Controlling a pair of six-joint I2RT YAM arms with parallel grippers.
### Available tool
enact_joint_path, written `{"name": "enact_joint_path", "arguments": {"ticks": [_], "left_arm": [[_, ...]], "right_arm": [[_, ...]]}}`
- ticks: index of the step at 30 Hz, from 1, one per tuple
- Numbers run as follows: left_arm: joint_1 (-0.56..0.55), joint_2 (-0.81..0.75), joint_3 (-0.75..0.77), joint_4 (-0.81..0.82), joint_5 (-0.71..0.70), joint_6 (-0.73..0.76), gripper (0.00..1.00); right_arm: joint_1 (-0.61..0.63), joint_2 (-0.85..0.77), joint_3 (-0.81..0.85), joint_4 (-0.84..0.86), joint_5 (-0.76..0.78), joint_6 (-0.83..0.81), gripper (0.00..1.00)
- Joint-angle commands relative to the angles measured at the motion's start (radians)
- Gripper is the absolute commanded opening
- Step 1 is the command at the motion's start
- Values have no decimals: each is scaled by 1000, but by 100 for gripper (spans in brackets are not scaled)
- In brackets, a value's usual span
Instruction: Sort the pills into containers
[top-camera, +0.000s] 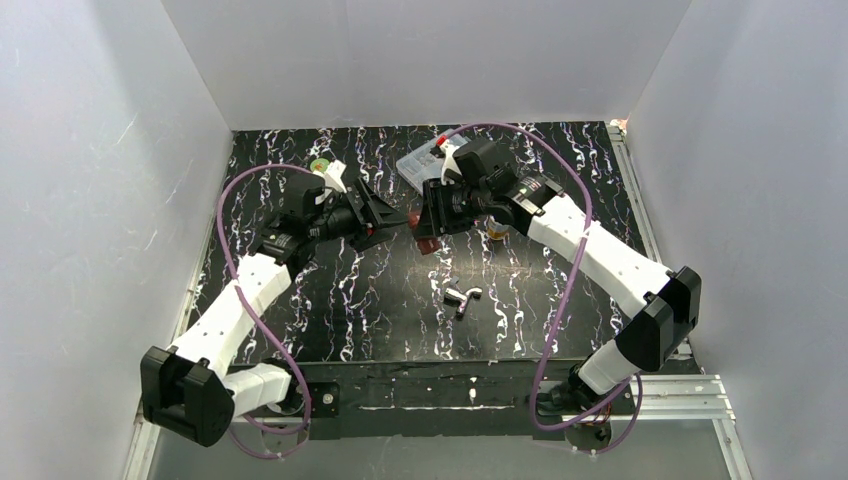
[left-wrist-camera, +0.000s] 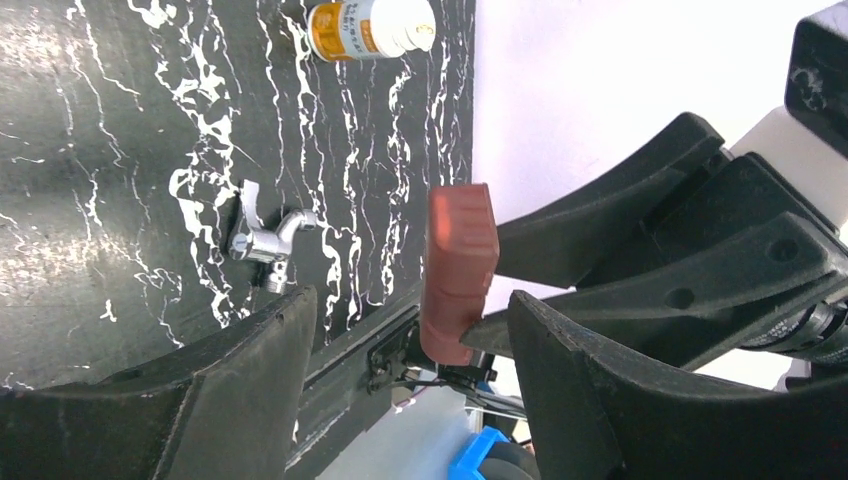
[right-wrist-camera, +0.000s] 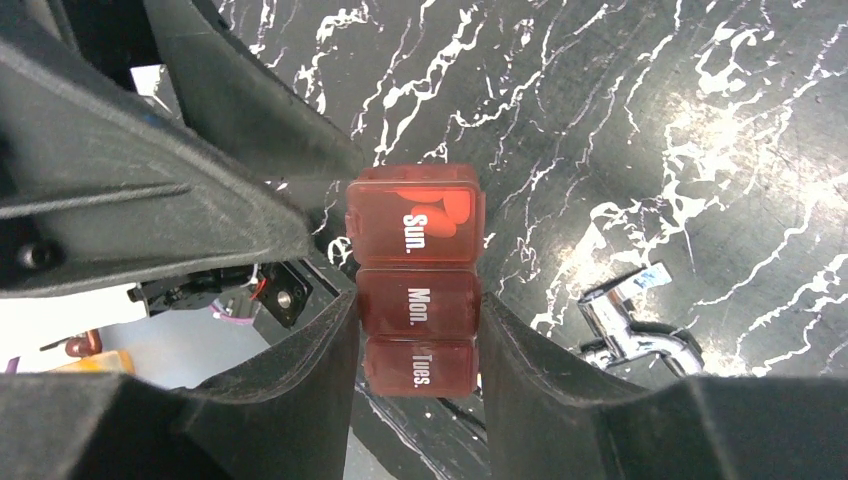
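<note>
When checking the wrist views, find right hand (right-wrist-camera: 420, 350) pinching red pill organizer (right-wrist-camera: 415, 225) at frame centre, left hand (left-wrist-camera: 410, 305) spread around its end, amber bottle (left-wrist-camera: 365, 28) on bench (left-wrist-camera: 120, 150), top edge.

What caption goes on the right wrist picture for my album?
Right gripper clamps a red day-labelled pill box over the marbled table.

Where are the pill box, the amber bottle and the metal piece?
pill box (right-wrist-camera: 415, 225), right wrist view, the Sun. lid
amber bottle (left-wrist-camera: 345, 30), left wrist view, its label
metal piece (left-wrist-camera: 262, 243), left wrist view, its middle
</note>
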Motion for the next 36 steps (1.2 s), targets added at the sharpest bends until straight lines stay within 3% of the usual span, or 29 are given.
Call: {"name": "enact_joint_path", "arguments": {"ticks": [1,24,32,36], "left_arm": [[-19,1,-8,26,6,-23,67],[-68,121,42,103,17,-78,55],[-75,135,35,140,29,-115,37],[-77,139,28,157,35,-123,19]], "right_arm": [[11,14,57,-10,42,-3,29],[38,11,43,-12,65,-4,29],[43,14,39,-8,73,-3,29],[44,10,29,-5,75,-2,29]]}}
